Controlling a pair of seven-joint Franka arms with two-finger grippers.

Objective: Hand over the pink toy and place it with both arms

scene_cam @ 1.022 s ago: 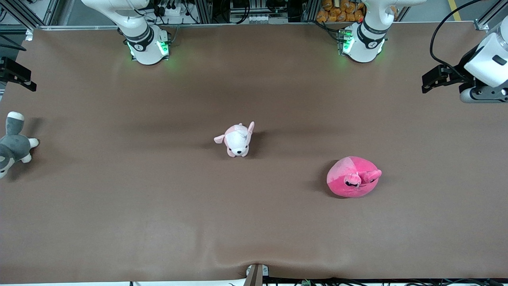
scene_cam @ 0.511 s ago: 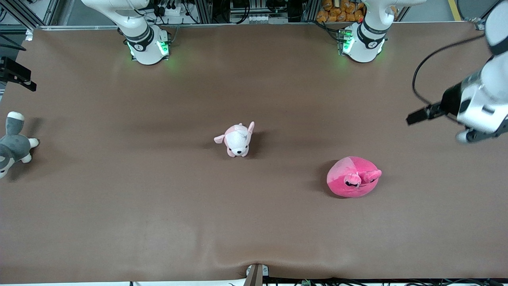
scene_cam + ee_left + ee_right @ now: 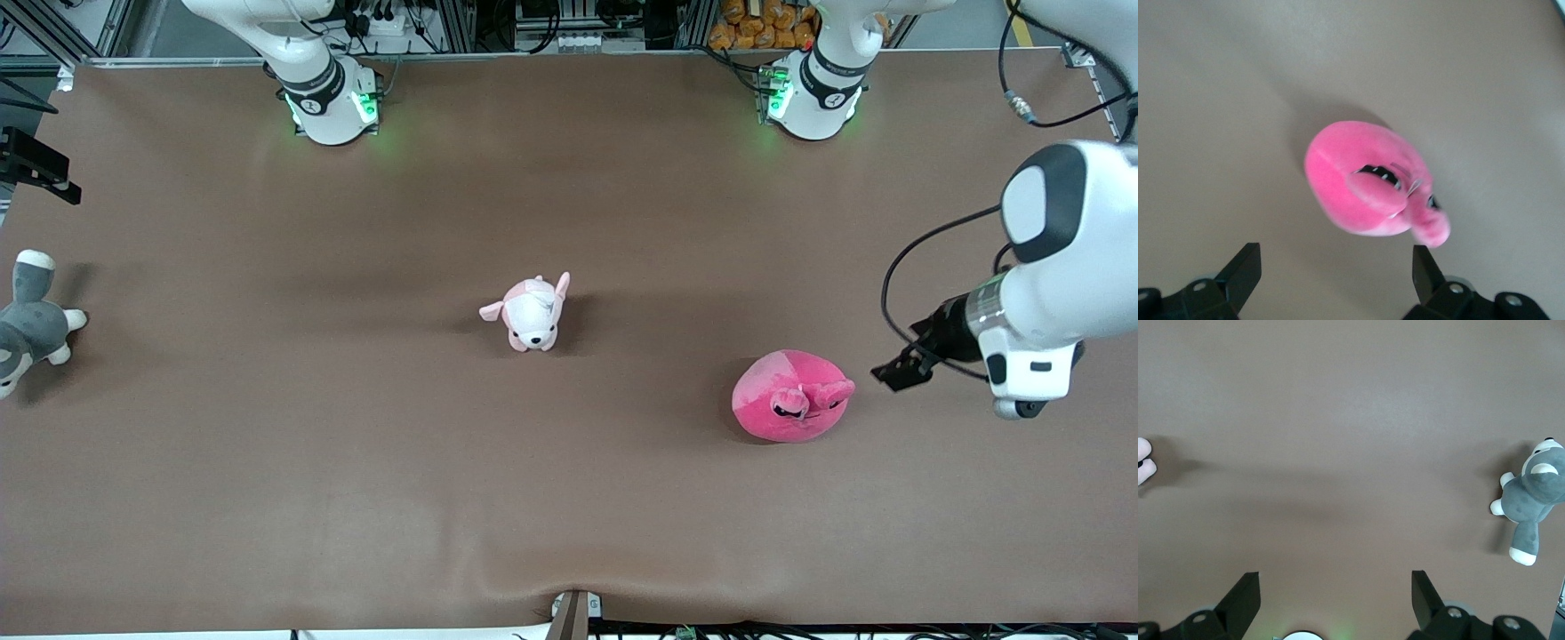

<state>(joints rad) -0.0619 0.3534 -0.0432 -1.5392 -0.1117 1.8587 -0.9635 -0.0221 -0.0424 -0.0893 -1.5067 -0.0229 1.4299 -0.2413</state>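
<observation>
Brown matting is covering the whole table (image 3: pixel 356 498), and the pink toy (image 3: pixel 790 397) is sitting on it toward the left arm's end, its snout and droopy eyes turned toward the front camera. Taking that toy as the landmark: the pale pink-and-white puppy (image 3: pixel 532 313) is lying farther from the front camera than the toy and toward the right arm's end, well apart from it, and the grey-and-white plush animal (image 3: pixel 31 324) is resting at the table's edge at the right arm's end, farther still. The left gripper (image 3: pixel 898 372) is hanging in the air just beside the toy on the side toward the left arm's end, not touching it; in the left wrist view its fingers (image 3: pixel 1243 275) are spread wide with the toy (image 3: pixel 1368 189) framed between them, which reads as lining up for a first grasp. The right gripper (image 3: pixel 1335 600) is waiting high over the table's right-arm end, fingers (image 3: pixel 1426 597) likewise spread and holding nothing, probably because its part comes only at the handover. Being soft and round, the toy will likely squash under a pinch, so a deep, centred grip seems wise.
</observation>
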